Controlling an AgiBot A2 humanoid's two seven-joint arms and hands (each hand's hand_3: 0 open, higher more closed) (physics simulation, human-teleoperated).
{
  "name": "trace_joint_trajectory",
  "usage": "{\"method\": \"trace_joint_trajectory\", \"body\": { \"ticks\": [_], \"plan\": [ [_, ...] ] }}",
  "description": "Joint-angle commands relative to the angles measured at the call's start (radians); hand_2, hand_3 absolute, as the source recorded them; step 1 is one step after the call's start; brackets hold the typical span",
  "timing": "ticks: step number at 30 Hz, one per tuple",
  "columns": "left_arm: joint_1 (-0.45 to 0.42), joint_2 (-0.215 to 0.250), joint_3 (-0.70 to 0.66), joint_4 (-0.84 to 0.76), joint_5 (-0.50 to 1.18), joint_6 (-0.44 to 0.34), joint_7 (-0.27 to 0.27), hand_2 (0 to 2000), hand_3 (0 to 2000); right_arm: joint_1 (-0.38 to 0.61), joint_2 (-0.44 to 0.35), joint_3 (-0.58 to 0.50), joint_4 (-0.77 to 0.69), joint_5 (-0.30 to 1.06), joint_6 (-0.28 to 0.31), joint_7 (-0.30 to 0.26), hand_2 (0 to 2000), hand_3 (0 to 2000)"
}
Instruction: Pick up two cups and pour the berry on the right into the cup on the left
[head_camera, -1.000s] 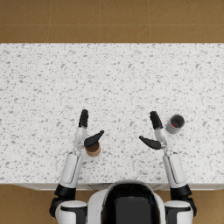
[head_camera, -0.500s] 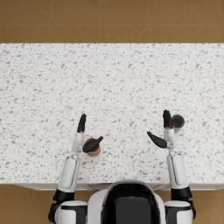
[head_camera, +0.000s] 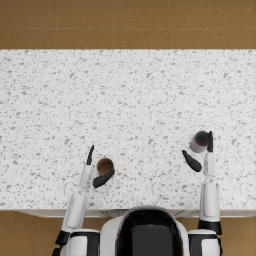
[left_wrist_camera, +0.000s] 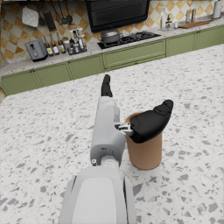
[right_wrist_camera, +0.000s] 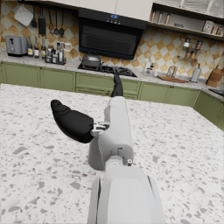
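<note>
speckled countertop (head_camera: 125, 100): both cups standing on it, none lifted. left hand (head_camera: 96, 170): fingers spread, brown cup (head_camera: 105, 165) between thumb and fingers, no grip closed. right hand (head_camera: 202, 152): fingers spread, empty, just beside grey cup (head_camera: 199, 141) holding berry. status: approach stage; grasp, lift, pour all pending.

grey cup (head_camera: 199, 142) hidden behind forearm in right wrist view, berry indistinct

A brown cup (head_camera: 105, 165) stands upright near the front edge on the left; a grey cup (head_camera: 199, 141) holding a red berry (head_camera: 199, 144) stands upright on the right.
</note>
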Motion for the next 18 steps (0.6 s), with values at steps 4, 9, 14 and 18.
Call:
{"method": "trace_joint_trajectory", "body": {
  "ticks": [4, 9, 14, 18],
  "plan": [
    [-0.018, 0.003, 0.012, 0.077, 0.001, 0.0, 0.0, 0, 0, 0.02, -0.005, -0.04, -0.063, 0.03, 0.0, 0.0, 0, 0],
    [-0.013, 0.016, 0.053, 0.145, 0.001, 0.0, 0.0, 0, 0, 0.049, -0.011, -0.039, -0.175, 0.039, 0.0, 0.0, 0, 0],
    [-0.01, 0.03, 0.05, 0.183, 0.001, -0.003, -0.001, 0, 0, 0.068, -0.019, -0.025, -0.24, 0.041, 0.0, 0.0, 0, 0],
    [-0.003, 0.042, 0.055, 0.221, 0.001, -0.005, -0.001, 0, 0, 0.092, -0.026, -0.025, -0.312, 0.041, 0.0, 0.0, 0, 0]
  ]
}}
